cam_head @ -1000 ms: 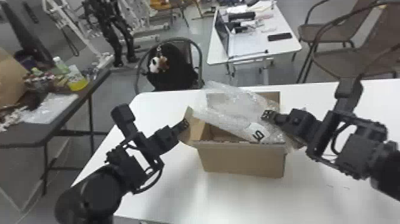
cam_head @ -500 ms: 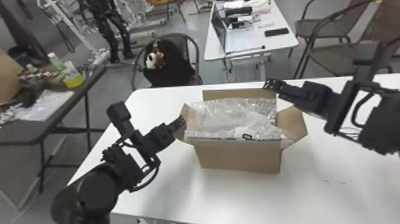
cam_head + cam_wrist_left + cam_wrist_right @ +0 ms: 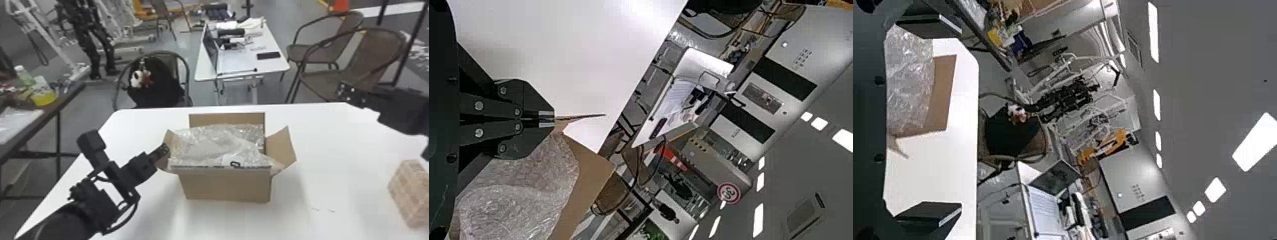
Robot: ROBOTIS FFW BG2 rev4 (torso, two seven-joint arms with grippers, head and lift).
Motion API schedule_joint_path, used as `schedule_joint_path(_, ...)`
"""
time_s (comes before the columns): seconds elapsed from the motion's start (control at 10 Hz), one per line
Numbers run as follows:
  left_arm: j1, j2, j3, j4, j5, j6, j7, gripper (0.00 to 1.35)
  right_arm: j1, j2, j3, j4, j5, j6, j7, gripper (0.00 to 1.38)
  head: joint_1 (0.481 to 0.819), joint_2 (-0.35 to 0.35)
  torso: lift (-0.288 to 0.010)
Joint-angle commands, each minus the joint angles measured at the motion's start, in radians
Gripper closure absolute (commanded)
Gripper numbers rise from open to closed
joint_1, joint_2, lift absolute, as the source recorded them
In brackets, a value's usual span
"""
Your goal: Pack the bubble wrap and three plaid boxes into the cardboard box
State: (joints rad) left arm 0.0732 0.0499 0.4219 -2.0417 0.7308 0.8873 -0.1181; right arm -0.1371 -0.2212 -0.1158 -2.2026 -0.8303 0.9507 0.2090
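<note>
At the left flap of the cardboard box [image 3: 225, 186], my left gripper [image 3: 163, 149] is closed on the cardboard. The left wrist view shows this gripper [image 3: 554, 118] with the thin flap edge between its fingertips and bubble wrap [image 3: 519, 200] beside it. Crumpled clear bubble wrap [image 3: 217, 143] fills the box opening and laps over the front rim. My right gripper [image 3: 346, 92] is up at the right, away from the box; in the right wrist view this gripper [image 3: 953, 120] has widely parted, bare fingers. One plaid box [image 3: 411, 194] lies at the table's right.
The box's right flap [image 3: 281, 148] leans outward and its back flap [image 3: 226, 118] stands up. Behind the white table [image 3: 335, 134] are a chair with a black bag [image 3: 156, 83], brown chairs and a second white table [image 3: 239, 63].
My right gripper has come away from the bubble wrap and moved far to the right. The raised wrap has dropped flatter into the box, and the plaid box has come into view.
</note>
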Motion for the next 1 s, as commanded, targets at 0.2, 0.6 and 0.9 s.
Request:
schedule_joint_path(0.2,0.045,-0.013,0.04,-0.003,0.032,-0.017,-0.003,1.22,0.369,0.013,-0.065,0.004,0.398,-0.329,0.236,0.11,0.655,0.146,-0.174)
schedule_joint_path(0.6,0.065,-0.015,0.058,-0.005,0.036,-0.025,-0.015,1.22,0.527,0.069,-0.071,0.046,0.579,-0.624,0.38,0.11,0.695,0.125,-0.174)
schedule_joint_path(0.9,0.08,-0.032,0.067,-0.006,0.033,-0.033,-0.017,1.22,0.691,0.183,-0.096,0.014,0.68,-0.932,0.196,0.11,0.695,0.115,-0.174)
